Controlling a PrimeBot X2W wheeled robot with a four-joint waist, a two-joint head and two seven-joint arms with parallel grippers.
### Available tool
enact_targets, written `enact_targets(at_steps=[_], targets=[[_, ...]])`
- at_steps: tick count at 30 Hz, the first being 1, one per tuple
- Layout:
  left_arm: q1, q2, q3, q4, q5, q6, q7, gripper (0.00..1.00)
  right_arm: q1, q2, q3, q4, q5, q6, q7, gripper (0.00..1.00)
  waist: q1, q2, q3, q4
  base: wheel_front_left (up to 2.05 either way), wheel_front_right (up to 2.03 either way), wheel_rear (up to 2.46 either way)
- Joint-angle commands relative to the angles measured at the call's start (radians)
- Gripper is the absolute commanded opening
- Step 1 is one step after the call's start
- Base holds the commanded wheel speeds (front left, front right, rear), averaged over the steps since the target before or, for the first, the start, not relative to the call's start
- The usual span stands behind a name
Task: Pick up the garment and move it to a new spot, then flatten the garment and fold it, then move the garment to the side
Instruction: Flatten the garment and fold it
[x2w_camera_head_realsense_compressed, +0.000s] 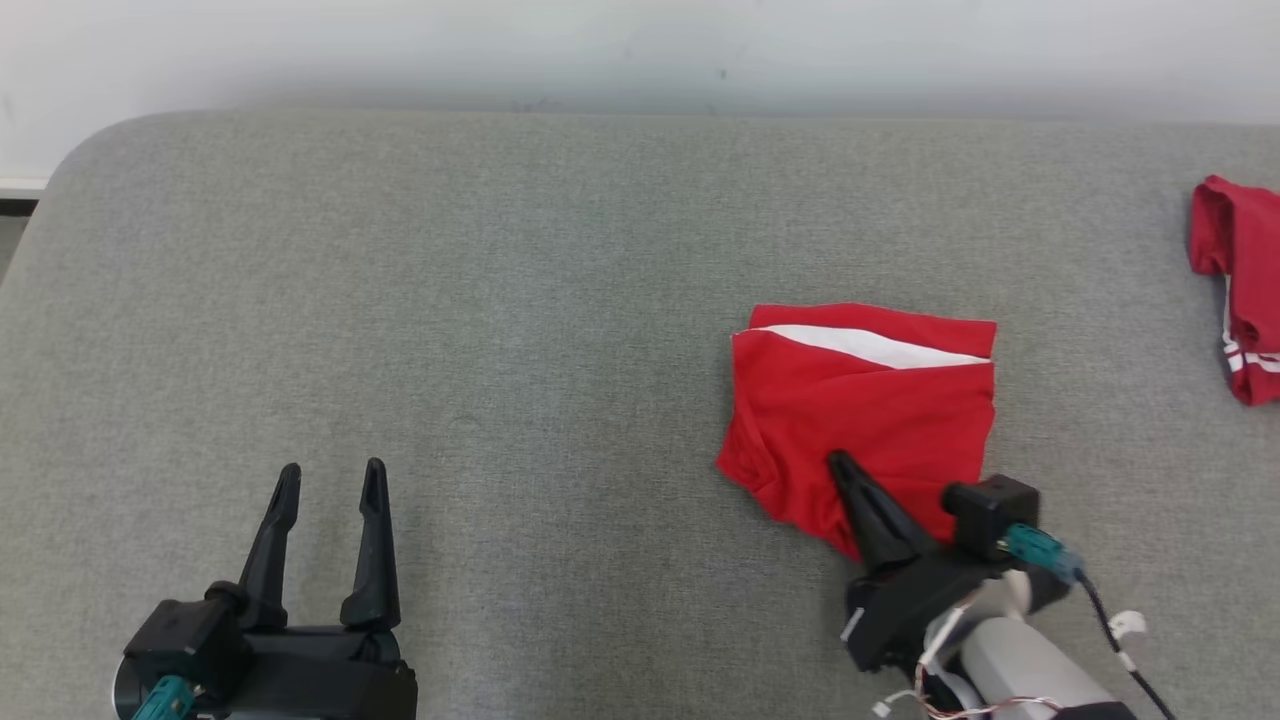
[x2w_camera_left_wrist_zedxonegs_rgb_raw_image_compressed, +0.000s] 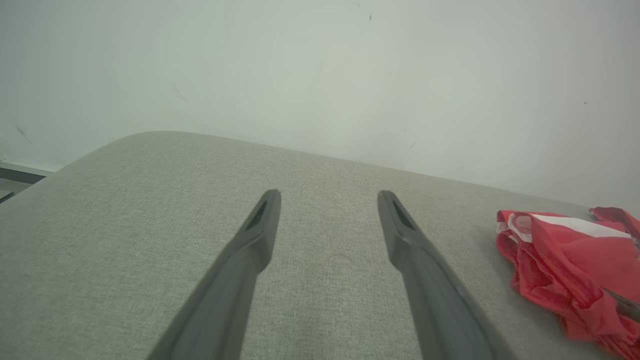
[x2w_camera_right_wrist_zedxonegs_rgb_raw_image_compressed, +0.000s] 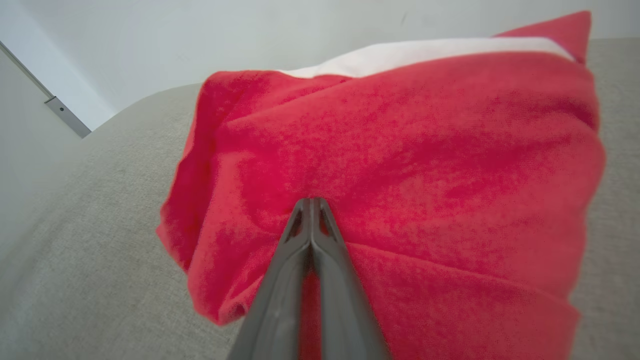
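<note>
Item, far left: left gripper (x2w_camera_head_realsense_compressed: 332, 468), fingers spread wide, holding nothing, poised over the bare grey padded surface (x2w_camera_head_realsense_compressed: 560, 300), well apart from the work. Item, right of centre: garment (x2w_camera_head_realsense_compressed: 880, 400), red with a white band (x2w_camera_head_realsense_compressed: 880, 347), lying as a compact, roughly square folded packet, its lower left corner somewhat rumpled. Item, upon it: right gripper (x2w_camera_head_realsense_compressed: 836, 460), fingers pressed together, tips bearing on the cloth by the packet's near edge; whether a pleat is nipped between them cannot be told. Item, far right: second red garment (x2w_camera_head_realsense_compressed: 1240, 280), bunched, well apart. Progress, as judged: relocating, flattening and folding look done; the shift to the side remains. Room: broad open surface to the left of the packet and behind it; less to the right, where the second piece lies; the surface's rounded far-left corner and the wall behind bound the field
</note>
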Motion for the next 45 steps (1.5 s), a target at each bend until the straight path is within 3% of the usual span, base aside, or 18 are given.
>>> enact_targets(at_steps=[1,12,17,24,34,43,44,45], targets=[[-0.015,0.002,-0.002,0.004,-0.009,-0.007,0.000,1.00,-0.016,0.018,0.012,0.002,-0.005,0.000,-0.001,0.00,0.0000,0.0000,0.004,0.009,0.00,0.00,0.00],[-0.014,0.002,-0.010,0.012,-0.012,-0.006,0.000,1.00,-0.059,0.092,0.095,0.021,-0.047,0.000,-0.001,0.00,0.0000,0.0000,0.003,0.041,0.00,0.00,0.00],[-0.002,0.002,-0.006,0.021,-0.010,-0.007,0.000,1.00,-0.067,0.095,0.081,0.003,-0.057,0.000,-0.001,0.00,0.0000,0.0000,-0.018,0.027,0.00,0.00,0.00],[0.014,0.002,0.006,0.022,-0.005,-0.011,0.000,1.00,-0.026,0.049,-0.015,-0.083,-0.092,0.000,-0.001,0.00,0.0000,0.0000,-0.047,-0.019,0.00,0.00,0.00],[0.023,0.002,0.038,0.022,0.017,-0.020,0.000,1.00,0.098,-0.029,-0.236,-0.266,-0.169,0.000,-0.001,0.00,0.0000,0.0000,-0.077,-0.110,0.00,0.00,0.00],[0.062,0.002,0.070,0.007,0.064,-0.028,0.000,1.00,0.272,-0.036,-0.341,-0.380,-0.214,0.000,-0.001,0.00,0.0000,0.0000,-0.129,-0.158,0.00,0.00,0.00],[0.068,0.002,0.076,0.008,0.066,-0.030,0.000,1.00,0.287,-0.033,-0.350,-0.392,-0.217,0.000,-0.001,0.34,0.0000,0.0000,-0.133,-0.161,0.00,0.00,0.00],[0.073,0.002,0.082,0.008,0.072,-0.031,0.000,1.00,0.303,-0.029,-0.358,-0.401,-0.220,0.000,-0.001,0.55,0.0000,0.0000,-0.139,-0.165,0.00,0.00,0.00]])
